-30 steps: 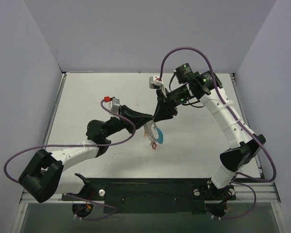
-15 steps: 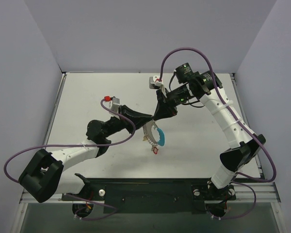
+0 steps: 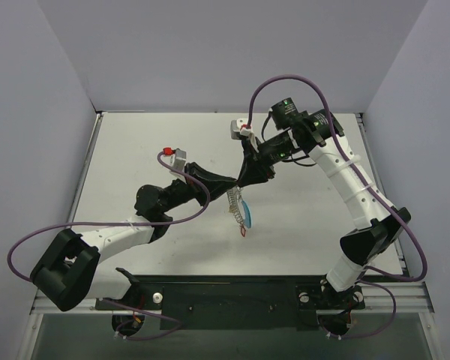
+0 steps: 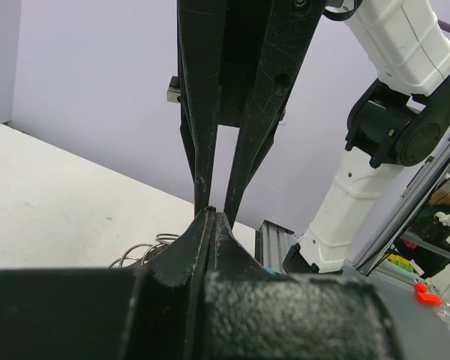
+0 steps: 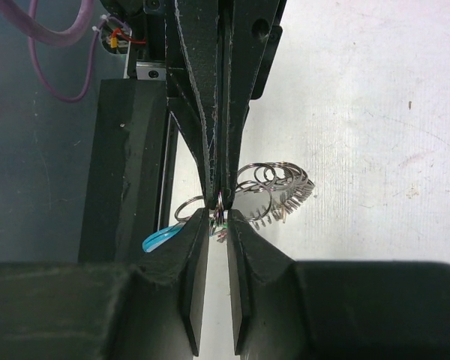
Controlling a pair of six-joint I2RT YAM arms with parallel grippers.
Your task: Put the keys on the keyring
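Risk of a dropped load comes first. The left gripper (image 4: 212,221), closed tight, pinches the keyring (image 3: 241,208), which hangs beneath the fingertips above the middle of the table (image 3: 135,150), a red key (image 3: 243,232) dangling lowest. The right gripper (image 5: 219,225) meets it tip to tip with only a narrow gap. Something small and coloured sits there, possibly a key, but a firm hold cannot be confirmed. A sideways tug from the right could drag the wire out of the left pinch or bend the coil. A slack pinch would let the key fall. Table edges and side walls stand well apart from the meeting point. Bare surface lies left, right and far.
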